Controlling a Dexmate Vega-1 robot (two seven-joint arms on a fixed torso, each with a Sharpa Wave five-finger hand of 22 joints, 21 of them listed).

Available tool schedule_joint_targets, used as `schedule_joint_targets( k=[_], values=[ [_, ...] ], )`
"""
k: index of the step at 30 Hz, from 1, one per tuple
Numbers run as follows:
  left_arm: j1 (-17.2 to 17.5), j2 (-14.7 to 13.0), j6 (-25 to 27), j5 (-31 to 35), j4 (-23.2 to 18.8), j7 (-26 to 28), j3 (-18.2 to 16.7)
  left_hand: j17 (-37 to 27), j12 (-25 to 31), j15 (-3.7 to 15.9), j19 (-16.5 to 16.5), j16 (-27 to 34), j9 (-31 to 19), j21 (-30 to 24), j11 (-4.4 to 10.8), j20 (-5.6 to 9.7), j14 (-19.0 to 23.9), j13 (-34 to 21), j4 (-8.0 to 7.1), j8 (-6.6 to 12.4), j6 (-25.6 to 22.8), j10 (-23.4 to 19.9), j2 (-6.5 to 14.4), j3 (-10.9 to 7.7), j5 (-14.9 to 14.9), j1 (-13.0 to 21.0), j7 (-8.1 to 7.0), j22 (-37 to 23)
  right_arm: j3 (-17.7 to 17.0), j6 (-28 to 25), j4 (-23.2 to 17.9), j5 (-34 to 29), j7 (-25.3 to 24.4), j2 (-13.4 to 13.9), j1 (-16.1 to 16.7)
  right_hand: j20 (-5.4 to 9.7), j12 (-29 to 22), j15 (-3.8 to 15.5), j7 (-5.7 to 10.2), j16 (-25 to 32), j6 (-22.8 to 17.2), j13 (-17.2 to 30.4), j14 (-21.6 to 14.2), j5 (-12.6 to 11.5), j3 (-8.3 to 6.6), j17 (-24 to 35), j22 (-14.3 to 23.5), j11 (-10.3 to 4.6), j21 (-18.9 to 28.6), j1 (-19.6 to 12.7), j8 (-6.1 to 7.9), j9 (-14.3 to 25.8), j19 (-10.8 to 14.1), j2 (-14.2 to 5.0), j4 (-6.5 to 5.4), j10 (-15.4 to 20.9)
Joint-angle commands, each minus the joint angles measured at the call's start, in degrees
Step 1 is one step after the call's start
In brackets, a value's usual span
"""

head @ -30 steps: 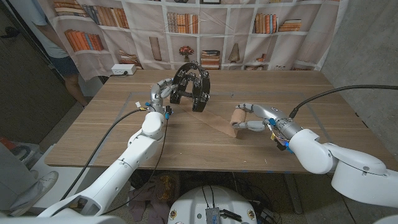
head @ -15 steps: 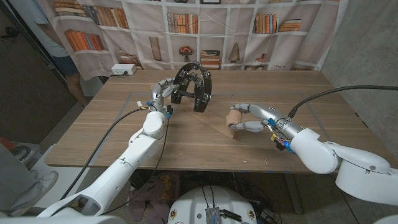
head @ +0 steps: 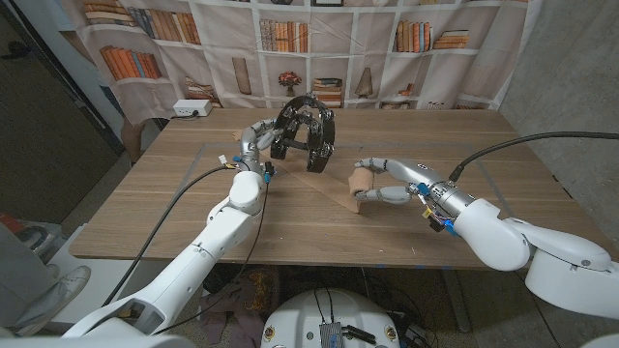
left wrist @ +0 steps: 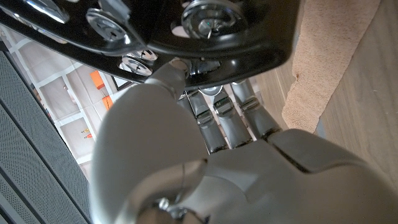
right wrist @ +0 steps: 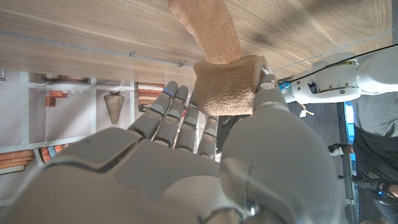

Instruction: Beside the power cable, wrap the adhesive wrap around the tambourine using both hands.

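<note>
Bookshelf-print curtains hang behind a wooden bench (head: 290,222), and up at its far middle the black tambourine (head: 306,133) stands on edge, lifted and tilted, its metal jingles gleaming in the left wrist view (left wrist: 205,15). The left hand (head: 254,140) has it by the rim, fingers (left wrist: 224,118) curled up under the black frame with the thumb pressed against the edge, so that hand is closed around the tambourine. From the tambourine a tan strip of adhesive wrap (head: 334,184) runs across the wood toward the robot's right, ending in a small roll (head: 362,186). The right hand (head: 385,181) holds that roll, pinched between thumb and fingers, and the right wrist view shows the fuzzy tan roll (right wrist: 227,84) clamped there with the loose strip leading off over the bench. The two hands sit apart, the wrap stretched between them. A black power cable (head: 169,217) trails along the left arm on the near left of the bench. At the far left corner rests a white power strip (head: 191,108), and on the backdrop just behind sits a printed vase of flowers (head: 289,81).
</note>
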State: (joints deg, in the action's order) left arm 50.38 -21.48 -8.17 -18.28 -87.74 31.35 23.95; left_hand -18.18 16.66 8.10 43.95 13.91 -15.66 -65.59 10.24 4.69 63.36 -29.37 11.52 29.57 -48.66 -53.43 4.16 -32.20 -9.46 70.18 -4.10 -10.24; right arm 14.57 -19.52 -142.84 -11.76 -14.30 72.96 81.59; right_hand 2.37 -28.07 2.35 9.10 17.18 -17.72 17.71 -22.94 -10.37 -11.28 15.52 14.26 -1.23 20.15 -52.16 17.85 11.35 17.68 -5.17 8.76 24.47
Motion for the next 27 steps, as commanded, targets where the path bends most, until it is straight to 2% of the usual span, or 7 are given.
schedule_joint_targets(
  k=[1, 3, 10, 12, 16, 18, 27],
  values=[
    [-0.46, 1.58, -0.62, 1.52, 0.6, 1.98, 0.61, -0.25, 0.0, 5.24, -0.53, 0.36, -0.22, -0.42, 0.32, 6.7, 3.95, -0.1, -2.77, -0.17, -0.48, -0.26, 0.11, -3.26, -0.31, 0.31, 0.22, -0.24, -2.54, 6.49, 2.27, -2.73, 2.23, -1.06, 0.5, 6.64, -0.17, 11.17, 0.03, 0.74, -0.44, 0.29, -1.6, 0.14, -0.73, 0.53, 0.75, -10.5, 1.23, -3.62, 0.14, 0.29, 1.72, -2.59, 0.09, 11.17],
    [-0.43, 1.87, -0.47, 1.7, 0.64, 2.28, 0.78, -0.18, -0.02, 5.24, -0.55, 0.28, -0.23, -0.47, 0.42, 6.68, 3.89, -0.09, -2.78, -0.15, -0.59, -0.32, 0.13, -3.3, -0.31, 0.3, -0.01, -0.23, -3.4, 7.68, 2.68, -2.65, 2.73, -1.17, 1.07, 6.85, -0.12, 11.2, 0.02, 1.07, -0.74, 0.33, -2.25, 0.16, -0.76, 0.78, 1.07, -10.49, 1.82, -3.95, 0.2, 0.3, 2.38, -2.57, 0.15, 11.25],
    [-1.11, 2.55, -0.35, 5.12, 1.09, 4.78, 1.88, -0.21, -0.08, 5.25, -0.66, 0.31, -0.28, -0.59, 0.34, 6.69, 3.95, -0.14, -2.76, -0.23, -0.49, -0.31, 0.1, -3.39, -0.31, 0.3, 0.18, -0.22, -4.86, 11.23, 4.09, -3.23, 4.72, -2.46, 1.93, 7.23, 0.0, 11.26, 0.64, 1.41, -0.91, 0.38, -2.89, 0.01, -1.28, 1.12, 1.61, -10.57, 2.17, -5.03, 0.14, 0.31, 1.88, -3.18, 0.36, 11.36],
    [-1.85, 2.74, -0.73, 4.93, 1.84, 3.78, 2.16, -0.21, -0.09, 5.25, -0.67, 0.31, -0.29, -0.65, 0.38, 6.66, 3.95, -0.15, -2.78, -0.26, -0.47, -0.33, 0.09, -3.39, -0.31, 0.27, 0.14, -0.22, -4.62, 13.05, 5.0, -2.96, 5.89, -2.85, 1.41, 7.33, -0.07, 11.28, 0.83, 1.45, -1.14, 0.45, -2.94, -0.1, -1.68, 1.29, 1.95, -10.6, 2.44, -5.88, 0.14, 0.32, 1.68, -3.53, 0.57, 11.73],
    [-3.14, 2.62, -0.32, 8.26, 2.97, 5.14, 3.36, -0.2, -0.16, 5.25, -0.72, 0.31, -0.3, -0.72, 0.48, 6.67, 3.99, -0.08, -2.77, -0.23, -0.63, -0.36, 0.07, -3.43, -0.31, 0.26, -0.06, -0.22, -4.49, 15.03, 5.97, -2.83, 7.66, -3.86, 0.58, 7.84, -0.07, 11.35, 1.15, 1.95, -1.24, 0.65, -3.82, -0.44, -2.92, 1.85, 2.93, -10.69, 3.4, -8.35, -0.06, 0.32, 1.51, -4.43, 0.94, 12.36],
    [-3.66, 2.87, -0.34, 7.12, 3.67, 3.44, 3.53, -0.22, -0.18, 5.25, -0.73, 0.33, -0.28, -0.77, 0.46, 6.67, 4.01, -0.1, -2.77, -0.26, -0.63, -0.35, 0.07, -3.45, -0.31, 0.26, -0.02, -0.22, -4.87, 15.78, 6.26, -2.87, 8.14, -4.25, 0.59, 7.82, -0.09, 11.36, 1.26, 2.3, -1.31, 0.71, -4.5, -0.46, -3.1, 2.09, 3.23, -10.68, 3.75, -8.86, -0.1, 0.32, 1.57, -4.39, 0.94, 12.58],
    [-4.17, 3.23, -0.25, 8.04, 4.65, 2.96, 4.57, -0.18, -0.2, 5.24, -0.83, 0.31, -0.25, -0.9, 0.52, 6.68, 4.07, -0.18, -2.79, -0.32, -0.74, -0.44, 0.08, -3.55, -0.32, 0.24, -0.11, -0.2, -5.66, 18.63, 7.51, -2.35, 11.98, -5.51, -0.99, 7.97, 0.06, 11.35, 1.46, 2.61, -0.85, 0.89, -5.02, -0.28, -3.12, 2.56, 4.06, -10.71, 4.76, -10.65, -0.5, 0.32, 1.69, -3.05, 1.31, 12.8]
  ],
)
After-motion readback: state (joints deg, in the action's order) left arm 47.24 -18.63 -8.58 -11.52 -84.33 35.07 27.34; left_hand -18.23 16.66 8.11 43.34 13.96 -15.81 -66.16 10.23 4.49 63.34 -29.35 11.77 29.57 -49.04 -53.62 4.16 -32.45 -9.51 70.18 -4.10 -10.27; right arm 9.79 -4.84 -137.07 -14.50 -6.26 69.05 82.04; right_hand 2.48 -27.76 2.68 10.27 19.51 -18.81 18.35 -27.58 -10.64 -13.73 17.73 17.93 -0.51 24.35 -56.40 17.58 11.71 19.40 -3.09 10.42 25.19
